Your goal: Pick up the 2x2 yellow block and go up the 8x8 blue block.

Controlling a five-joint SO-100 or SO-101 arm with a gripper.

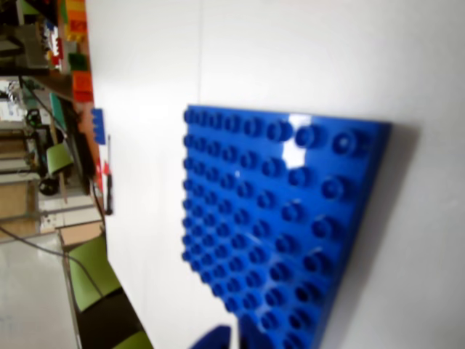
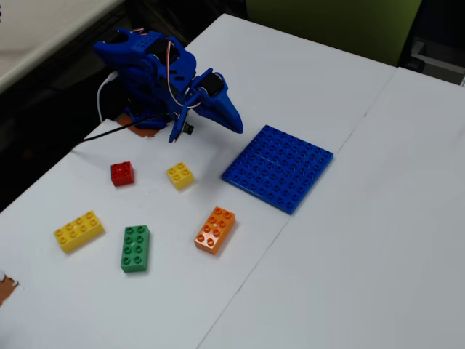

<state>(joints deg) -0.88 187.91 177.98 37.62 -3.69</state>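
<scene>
The 2x2 yellow block (image 2: 179,174) lies on the white table, between the red brick and the blue baseplate. The 8x8 blue block (image 2: 278,168) lies flat to its right and fills the middle of the wrist view (image 1: 280,218). My gripper (image 2: 234,122) is on the folded blue arm, held above the table up and to the right of the yellow block and left of the baseplate's far corner. It looks shut and empty. Only a blue finger tip (image 1: 218,338) shows at the bottom edge of the wrist view. The yellow block is out of the wrist view.
A red 2x2 brick (image 2: 122,173), a long yellow brick (image 2: 78,230), a green brick (image 2: 136,248) and an orange brick (image 2: 216,230) lie on the near left of the table. The arm's base (image 2: 142,73) stands at the back left. A table seam runs diagonally.
</scene>
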